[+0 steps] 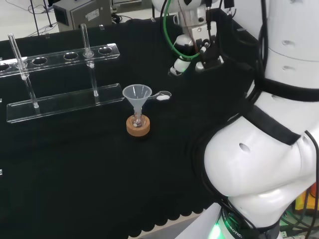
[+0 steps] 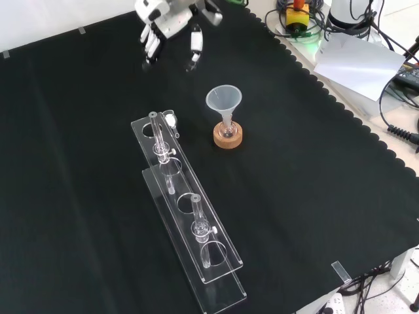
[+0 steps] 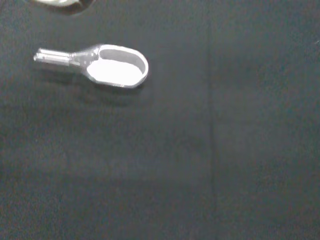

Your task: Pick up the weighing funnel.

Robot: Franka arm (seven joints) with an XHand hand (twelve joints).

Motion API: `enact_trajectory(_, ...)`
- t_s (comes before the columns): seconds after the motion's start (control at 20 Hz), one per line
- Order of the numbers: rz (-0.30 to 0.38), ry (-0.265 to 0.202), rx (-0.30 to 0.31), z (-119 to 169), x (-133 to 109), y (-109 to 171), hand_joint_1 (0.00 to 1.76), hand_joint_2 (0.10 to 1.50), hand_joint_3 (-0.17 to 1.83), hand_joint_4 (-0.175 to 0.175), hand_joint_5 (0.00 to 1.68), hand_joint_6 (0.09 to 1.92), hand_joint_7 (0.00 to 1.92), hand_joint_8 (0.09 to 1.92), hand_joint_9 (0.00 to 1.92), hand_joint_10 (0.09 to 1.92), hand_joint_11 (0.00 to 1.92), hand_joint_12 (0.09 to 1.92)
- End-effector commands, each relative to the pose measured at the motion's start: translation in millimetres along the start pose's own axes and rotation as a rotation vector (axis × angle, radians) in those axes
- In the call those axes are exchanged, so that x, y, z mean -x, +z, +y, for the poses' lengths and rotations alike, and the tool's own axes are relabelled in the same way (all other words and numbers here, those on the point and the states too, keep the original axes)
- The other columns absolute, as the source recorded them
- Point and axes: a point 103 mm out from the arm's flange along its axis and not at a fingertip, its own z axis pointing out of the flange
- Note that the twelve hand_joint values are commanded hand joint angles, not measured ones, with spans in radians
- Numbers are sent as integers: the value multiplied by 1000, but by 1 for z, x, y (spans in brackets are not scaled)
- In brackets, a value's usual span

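Robot hand (image 2: pixel 171 25) raised over the far part of the table (image 2: pixel 78 170) in the front view, fingers (image 2: pixel 152 46) hanging down, relaxed and spread, closed on nothing. Clear of the cloth, with dark shadow spots under the fingertips.

Nearer than that in the front view, and well apart from the robot hand: weighing funnel (image 3: pixel 112 65), lying flat on the black cloth, untouched. Seen from the wrist as a small clear scoop with a short stem, bowl pale white inside.

Just left of the weighing funnel in the head view: funnel (image 1: pixel 137 94), mouth up, stem down in a small flask (image 1: pixel 137 119) on a cork ring (image 1: pixel 138 128).

Farther left in the head view: long clear rack (image 1: pixel 65 102) with two glass tubes (image 1: pixel 85 37) upright in it.
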Motion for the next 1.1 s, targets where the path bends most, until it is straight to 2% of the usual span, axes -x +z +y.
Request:
enact_trajectory(0.05,21,-6,-6,43,-11,33,744,650,533,-62,535,87,535,673,819,534,511,1300)
enact_trajectory(0.25,20,-4,-30,50,-16,44,749,649,539,-62,540,87,537,671,822,531,512,1297)
enact_trajectory(0.85,42,9,-50,57,-20,64,768,643,554,-63,555,87,531,669,822,522,512,1294)
enact_trajectory(1.1,49,9,-61,58,-25,82,772,641,559,-63,565,87,532,671,823,521,512,1293)
